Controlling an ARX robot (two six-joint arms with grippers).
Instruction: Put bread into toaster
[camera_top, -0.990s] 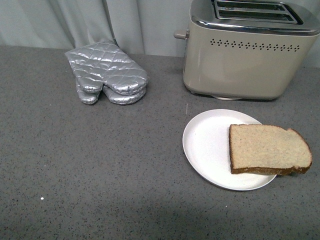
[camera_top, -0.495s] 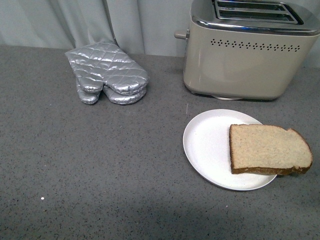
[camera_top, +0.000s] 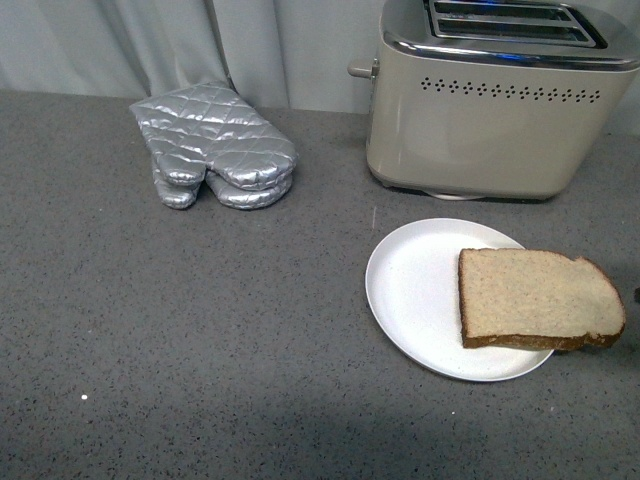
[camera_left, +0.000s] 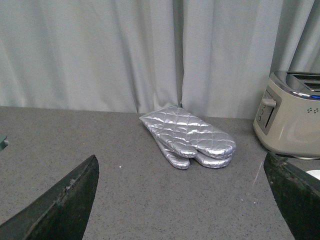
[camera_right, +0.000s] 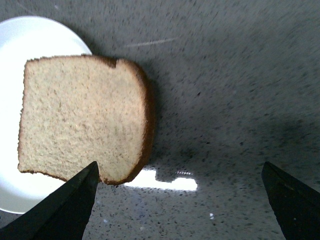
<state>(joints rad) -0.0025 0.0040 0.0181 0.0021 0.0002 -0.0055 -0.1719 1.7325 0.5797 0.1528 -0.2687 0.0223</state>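
Observation:
The bread lies flat on a white plate, and its rounded end hangs over the plate's right rim. Behind it stands the beige toaster with two slots in its chrome top, both with nothing in them. In the right wrist view my right gripper is open over the grey counter, just off the crust of the bread; one fingertip is close to the slice's corner. My left gripper is open and holds nothing, low over the counter and facing the oven mitt.
A silver quilted oven mitt lies at the back left, near the curtain; in the left wrist view this mitt is ahead of the gripper. The toaster's lever knob sticks out on its left side. Grey counter spreads in front.
A small dark tip now shows at the right edge of the front view, beside the bread. Bread, plate, toaster and mitt have not moved.

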